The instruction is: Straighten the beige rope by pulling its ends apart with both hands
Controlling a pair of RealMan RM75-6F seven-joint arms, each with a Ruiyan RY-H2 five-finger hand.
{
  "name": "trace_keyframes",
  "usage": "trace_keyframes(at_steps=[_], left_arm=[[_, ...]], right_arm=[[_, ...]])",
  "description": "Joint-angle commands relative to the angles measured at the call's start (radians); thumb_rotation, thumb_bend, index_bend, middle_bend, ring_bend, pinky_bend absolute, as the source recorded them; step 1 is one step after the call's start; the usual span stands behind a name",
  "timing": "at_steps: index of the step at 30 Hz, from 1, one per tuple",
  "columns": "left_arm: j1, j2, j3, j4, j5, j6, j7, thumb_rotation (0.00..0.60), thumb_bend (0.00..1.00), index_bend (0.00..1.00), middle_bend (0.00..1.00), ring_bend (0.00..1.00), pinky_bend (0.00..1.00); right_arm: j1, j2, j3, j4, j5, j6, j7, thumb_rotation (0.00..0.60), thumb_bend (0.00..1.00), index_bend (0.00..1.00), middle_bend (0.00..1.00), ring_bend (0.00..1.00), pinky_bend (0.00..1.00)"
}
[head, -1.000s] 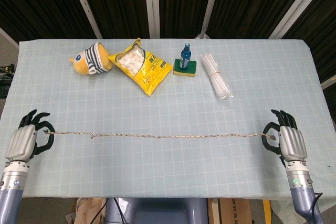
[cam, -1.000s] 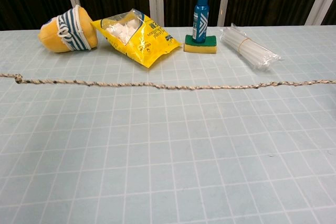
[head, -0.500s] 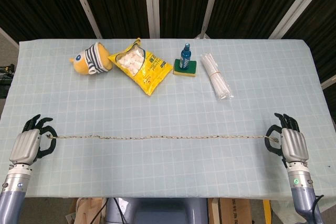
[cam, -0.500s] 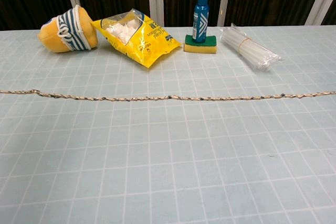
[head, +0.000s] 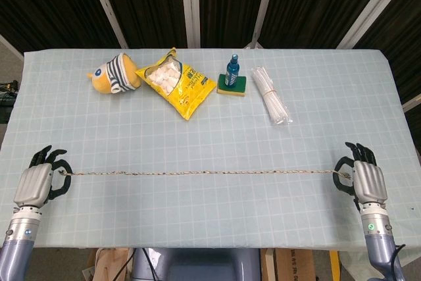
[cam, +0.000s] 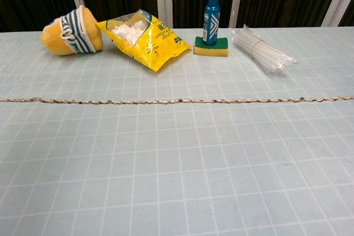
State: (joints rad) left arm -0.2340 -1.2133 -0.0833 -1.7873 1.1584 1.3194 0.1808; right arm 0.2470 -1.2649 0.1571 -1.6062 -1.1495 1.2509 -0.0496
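Rope position: the beige rope (head: 204, 173) is held above the near part of the table (head: 329, 110), almost straight.
Long axis: left to right, running from hand to hand.
Left hand (head: 38, 183): grips the left end, apparently pinched.
Right hand (head: 366, 182): grips the right end.
Pull direction: outward along the axis; both hands stand equally near their ends.

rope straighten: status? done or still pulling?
Looks essentially done: the beige rope runs in a near-straight line above the table, with no slack loops in the chest view either. In hand: the left hand and the right hand each hold a rope end at opposite table edges. Left: probably only releasing the ends; the bag, bottle and toy behind are clear of it.
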Motion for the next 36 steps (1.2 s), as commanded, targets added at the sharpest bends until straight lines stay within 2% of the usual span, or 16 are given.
trace_keyframes(at_steps=[1,20,36], left_arm=[[0.001,0.000,0.000,0.004,0.001,0.001,0.001,0.600,0.63,0.59,0.18,0.00,0.00],[-0.001,-0.035,0.009,0.046,-0.004,-0.020,0.051,0.600,0.63,0.59,0.18,0.00,0.00],[-0.009,-0.074,0.019,0.108,-0.004,-0.024,0.129,0.600,0.61,0.58,0.18,0.00,0.00]], right_arm=[[-0.001,-0.001,0.003,0.003,0.005,-0.001,0.000,0.600,0.45,0.64,0.15,0.00,0.00],[-0.001,-0.003,0.006,0.012,0.046,-0.034,-0.028,0.600,0.45,0.64,0.15,0.00,0.00],[0.012,-0.013,-0.015,0.025,0.059,-0.076,-0.081,0.600,0.45,0.62,0.15,0.00,0.00]])
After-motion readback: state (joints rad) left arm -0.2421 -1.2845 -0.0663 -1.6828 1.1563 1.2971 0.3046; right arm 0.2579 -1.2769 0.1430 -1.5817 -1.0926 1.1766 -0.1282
